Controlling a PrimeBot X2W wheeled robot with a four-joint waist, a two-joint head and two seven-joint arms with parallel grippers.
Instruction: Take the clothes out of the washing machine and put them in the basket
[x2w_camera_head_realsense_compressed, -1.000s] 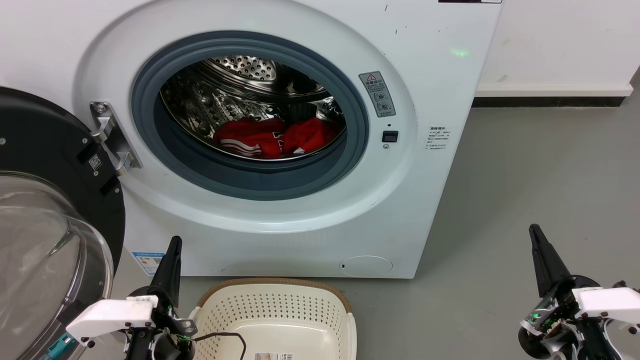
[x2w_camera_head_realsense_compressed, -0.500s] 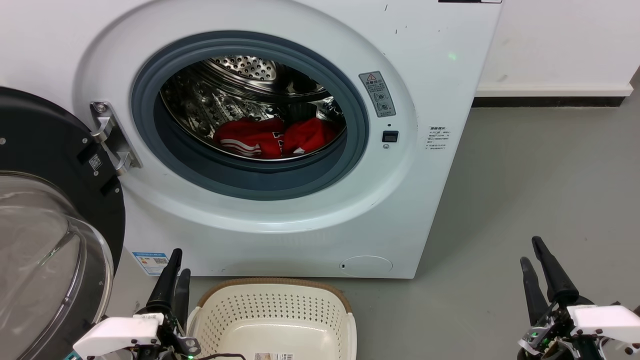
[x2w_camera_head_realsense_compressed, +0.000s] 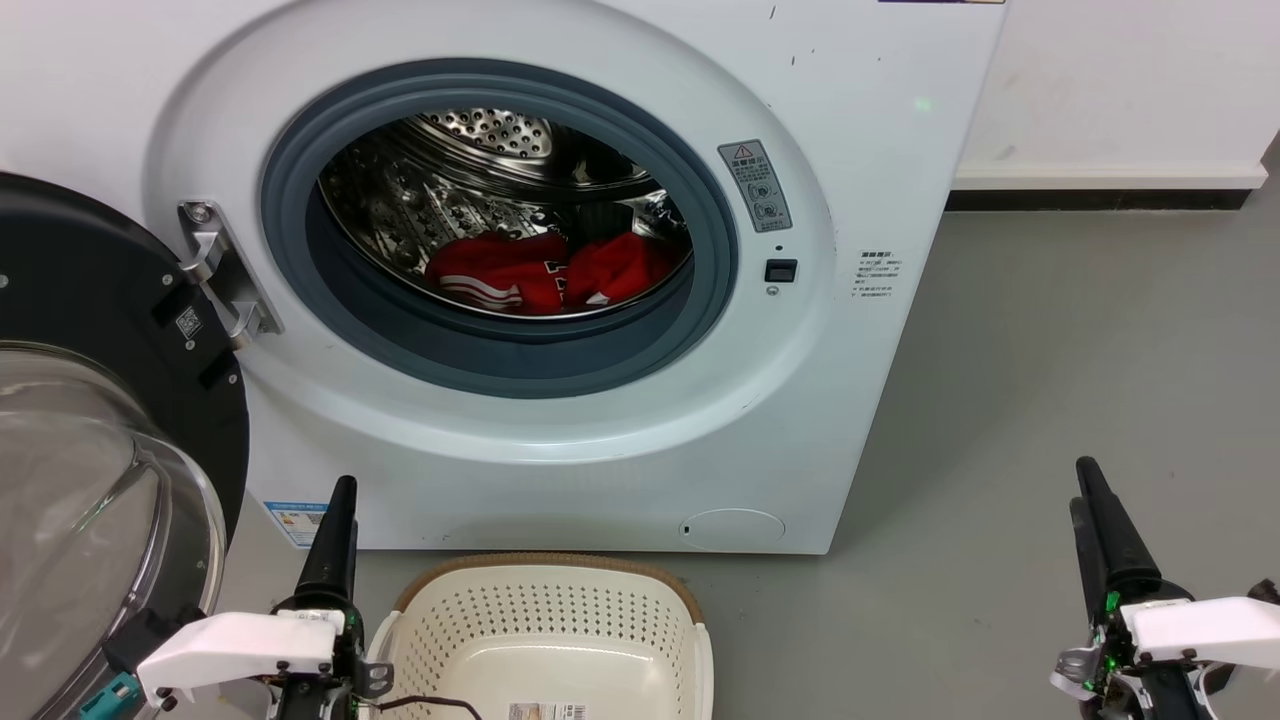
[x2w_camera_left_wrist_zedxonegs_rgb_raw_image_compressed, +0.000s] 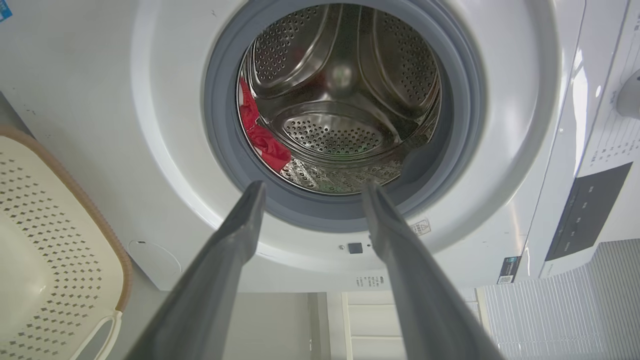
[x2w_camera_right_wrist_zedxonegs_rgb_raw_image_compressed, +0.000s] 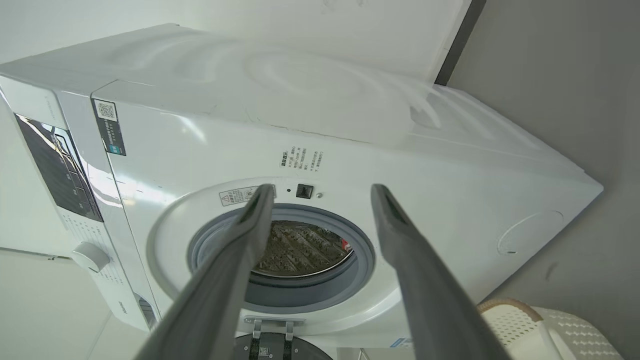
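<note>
The clothes (x2w_camera_head_realsense_compressed: 545, 275) lie bunched and red at the bottom of the steel drum of the washing machine (x2w_camera_head_realsense_compressed: 880, 150), whose porthole stands open. In the left wrist view the clothes (x2w_camera_left_wrist_zedxonegs_rgb_raw_image_compressed: 260, 142) show at the drum's left side. The cream basket (x2w_camera_head_realsense_compressed: 545, 562) sits empty on the floor just below the machine's front. My left gripper (x2w_camera_head_realsense_compressed: 340, 500) is at the lower left beside the basket; it is open (x2w_camera_left_wrist_zedxonegs_rgb_raw_image_compressed: 310, 187) and holds nothing. My right gripper (x2w_camera_head_realsense_compressed: 1090, 490) hovers over the floor at the lower right, also open (x2w_camera_right_wrist_zedxonegs_rgb_raw_image_compressed: 322, 190) and empty, aimed at the washing machine (x2w_camera_right_wrist_zedxonegs_rgb_raw_image_compressed: 350, 160).
The black-rimmed glass door (x2w_camera_head_realsense_compressed: 90, 300) is swung wide open to the left, close to my left arm. Grey floor (x2w_camera_head_realsense_compressed: 1080, 350) spreads to the right of the machine, up to a white wall with a dark skirting strip (x2w_camera_head_realsense_compressed: 1095, 203).
Both grippers have turned at the wrist and shifted slightly at the bottom of the head view. The clothes, basket and door have not moved.
</note>
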